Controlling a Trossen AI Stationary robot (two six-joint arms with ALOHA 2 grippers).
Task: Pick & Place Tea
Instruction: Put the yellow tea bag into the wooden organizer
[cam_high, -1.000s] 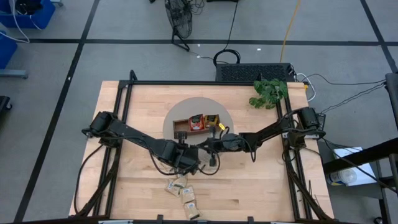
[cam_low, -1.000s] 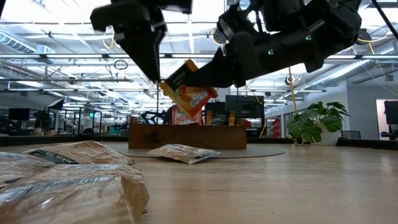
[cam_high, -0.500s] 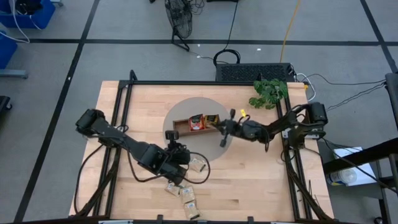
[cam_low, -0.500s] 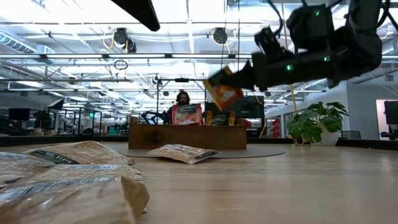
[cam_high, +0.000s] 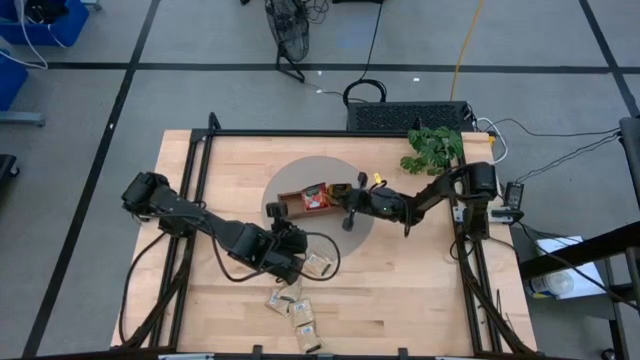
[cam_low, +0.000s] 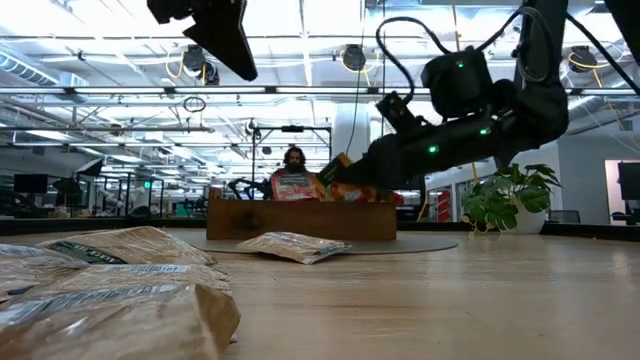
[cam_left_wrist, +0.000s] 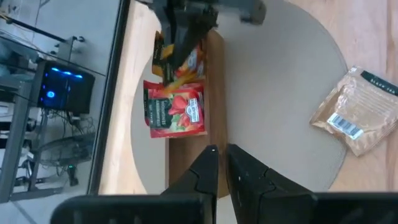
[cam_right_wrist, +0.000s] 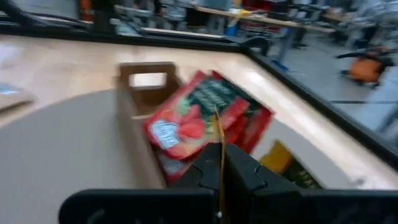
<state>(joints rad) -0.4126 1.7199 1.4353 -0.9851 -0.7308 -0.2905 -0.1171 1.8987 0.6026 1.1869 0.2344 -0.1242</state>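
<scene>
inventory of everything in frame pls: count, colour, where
wooden tray: one, brown, long, on the grey disc at table centre.
grey disc: one, round, mid-table.
red tea sachets: at least one, standing in the tray's middle part.
yellow-orange tea sachets: at least two, one held over the tray's right end, another at that end, not held.
beige tea sachets: about four in a loose cluster at the table's near edge, plus one on the disc's edge.
plant: one, green, far right corner.
person: one, in the room beyond the table.
left pincer: shut, empty, above the table near the single beige sachet.
right pincer: shut on a yellow-orange tea sachet.
</scene>
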